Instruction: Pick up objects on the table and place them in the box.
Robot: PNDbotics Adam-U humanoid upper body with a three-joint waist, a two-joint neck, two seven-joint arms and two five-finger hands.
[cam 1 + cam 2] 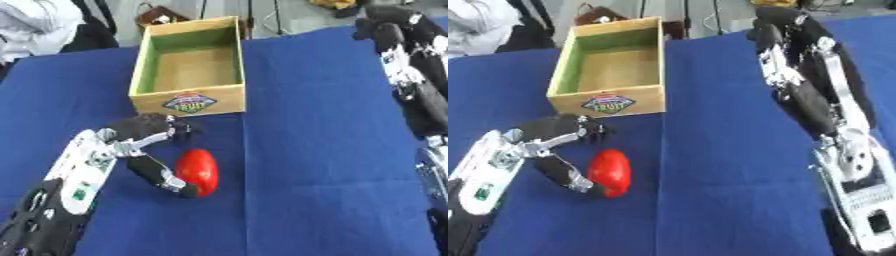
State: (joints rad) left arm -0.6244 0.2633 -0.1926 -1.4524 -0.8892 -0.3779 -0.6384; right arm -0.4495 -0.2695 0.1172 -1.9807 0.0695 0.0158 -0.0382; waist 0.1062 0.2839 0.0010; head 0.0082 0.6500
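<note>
A glossy red oval object lies on the blue table, a little in front of the wooden box. The box is open-topped, with green inner walls, a bare brown floor and a fruit label on its front. My left hand comes in from the lower left and brackets the red object. Its thumb lies along the object's left and near side, while its fingers hover beyond the object, apart from it. My right hand is held up at the far right, relaxed and holding nothing.
The blue cloth covers the whole table. Behind the far edge are a brown bag, dark stands and a white garment at the upper left. My right forearm runs down the right side.
</note>
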